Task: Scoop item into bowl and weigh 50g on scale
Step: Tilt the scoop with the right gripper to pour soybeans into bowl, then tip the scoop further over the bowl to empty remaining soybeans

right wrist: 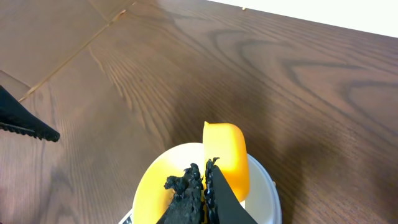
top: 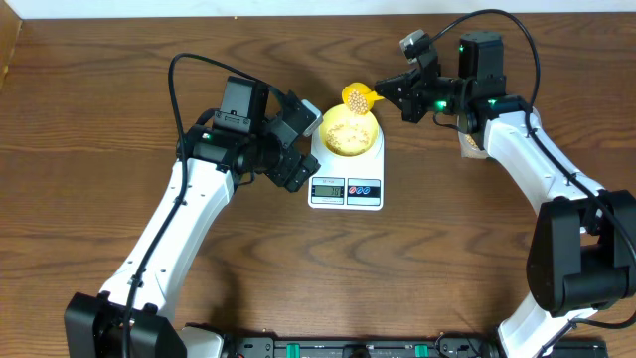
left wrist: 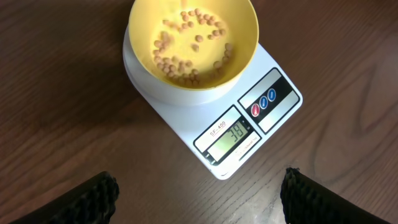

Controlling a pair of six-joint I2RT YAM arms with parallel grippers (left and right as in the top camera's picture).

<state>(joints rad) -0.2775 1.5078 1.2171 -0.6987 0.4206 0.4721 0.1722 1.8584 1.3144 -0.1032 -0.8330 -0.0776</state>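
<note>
The weighing looks about three-quarters done: small beige beans lie in the small round pale yellow bowl on the white flat digital scale, display reading 38, right jaws pinching a bright yellow plastic scoop over its rim, left jaws spread empty nearby.

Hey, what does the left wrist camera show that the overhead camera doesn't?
Only the left wrist view: the display legibly reads 38, single beans can be told apart, and the left gripper stands open at the bottom edge.
Only the overhead view: the right gripper, shut on the yellow scoop, holds it with beans inside by the far edge of the bowl; both arms show.
Both: the pale yellow bowl sitting on the white scale.
</note>
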